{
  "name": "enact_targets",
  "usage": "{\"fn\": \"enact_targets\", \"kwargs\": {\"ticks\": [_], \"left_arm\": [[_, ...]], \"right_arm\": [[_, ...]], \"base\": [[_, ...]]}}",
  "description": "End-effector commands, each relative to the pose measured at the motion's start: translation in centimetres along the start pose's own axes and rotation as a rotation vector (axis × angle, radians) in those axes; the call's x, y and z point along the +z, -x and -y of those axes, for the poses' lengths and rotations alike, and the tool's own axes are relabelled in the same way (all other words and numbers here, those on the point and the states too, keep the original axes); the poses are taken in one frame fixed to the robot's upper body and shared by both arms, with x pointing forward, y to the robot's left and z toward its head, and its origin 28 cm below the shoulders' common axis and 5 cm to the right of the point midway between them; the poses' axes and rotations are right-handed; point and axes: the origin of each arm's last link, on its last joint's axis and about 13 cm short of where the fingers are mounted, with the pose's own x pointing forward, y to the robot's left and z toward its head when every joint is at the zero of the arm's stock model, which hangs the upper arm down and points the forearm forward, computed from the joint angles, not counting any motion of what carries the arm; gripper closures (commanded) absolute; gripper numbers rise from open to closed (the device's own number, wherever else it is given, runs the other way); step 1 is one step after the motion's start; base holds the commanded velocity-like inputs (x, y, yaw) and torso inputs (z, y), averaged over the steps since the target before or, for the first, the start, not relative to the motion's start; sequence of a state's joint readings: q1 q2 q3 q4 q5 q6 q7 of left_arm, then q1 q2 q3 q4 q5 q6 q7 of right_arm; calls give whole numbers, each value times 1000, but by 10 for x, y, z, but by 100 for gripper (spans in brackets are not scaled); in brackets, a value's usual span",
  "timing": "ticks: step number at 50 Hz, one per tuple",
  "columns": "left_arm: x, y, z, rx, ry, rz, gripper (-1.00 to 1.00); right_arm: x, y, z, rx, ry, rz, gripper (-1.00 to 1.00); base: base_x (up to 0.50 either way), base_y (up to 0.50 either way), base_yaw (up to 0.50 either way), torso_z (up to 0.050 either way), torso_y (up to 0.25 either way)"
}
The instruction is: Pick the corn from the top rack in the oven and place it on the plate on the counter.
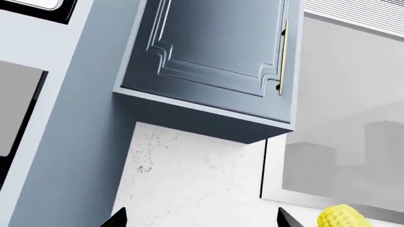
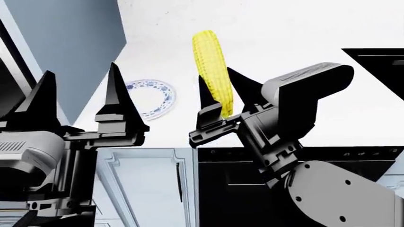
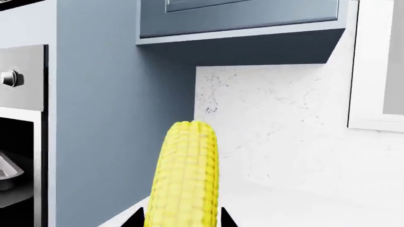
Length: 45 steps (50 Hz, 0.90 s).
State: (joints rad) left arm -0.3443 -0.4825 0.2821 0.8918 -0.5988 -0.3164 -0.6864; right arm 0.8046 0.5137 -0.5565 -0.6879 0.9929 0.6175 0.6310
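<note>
Head view shows us holding the corn [image 2: 212,71] in our right gripper [image 2: 218,92], jaws clamped on its lower end so the cob stands up and away from us over the counter [image 2: 303,28]. Gripping it near one end leaves most of its length free, which should let us lay it flat without the fingers fouling the plate [image 2: 153,97]. The plate sits on the counter to the left of the corn, near but apart from it. Our left gripper [image 2: 79,92] hangs empty with its jaws spread, off to the plate's left, out of the way. In the right wrist view the corn [image 3: 184,177] rises between the fingertips, with the oven [image 3: 19,142] at the edge. The placing step seems next: carry the corn leftward, over the plate.
</note>
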Motion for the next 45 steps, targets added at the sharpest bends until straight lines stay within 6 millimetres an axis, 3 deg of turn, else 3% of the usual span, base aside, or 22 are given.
{"fn": "enact_targets", "kwargs": {"ticks": [1,45], "left_arm": [[0,0,0,2,-2,2,-100],[-1,0,-1,4,-3,1,-100]], "right_arm": [[2,0,1,-2,7,21,100],[3,2,-2,28,-20,18,100]], "base": [[145,-1,230,0,0],[237,29,453,0,1]]}}
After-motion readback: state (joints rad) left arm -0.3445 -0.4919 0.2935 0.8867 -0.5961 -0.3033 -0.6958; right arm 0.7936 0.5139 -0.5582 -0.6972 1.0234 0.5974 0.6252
